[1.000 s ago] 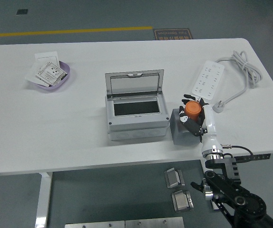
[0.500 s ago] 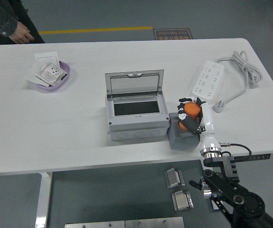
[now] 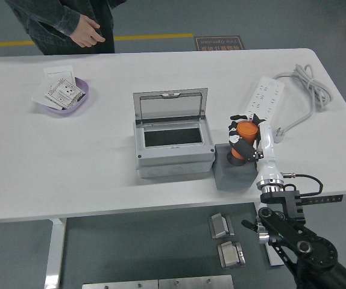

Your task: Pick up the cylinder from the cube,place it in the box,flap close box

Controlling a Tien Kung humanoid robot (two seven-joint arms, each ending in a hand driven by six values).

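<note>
Seemingly, right hand (image 3: 243,139) fingers curl around the orange cylinder (image 3: 243,138) above the cube (image 3: 232,173).

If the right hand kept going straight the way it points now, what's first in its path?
The right hand, shut on the orange cylinder over the grey cube, points up-table and slightly left. Probably nothing but bare table; the power strip lies just right of that line, depth unclear.
</note>
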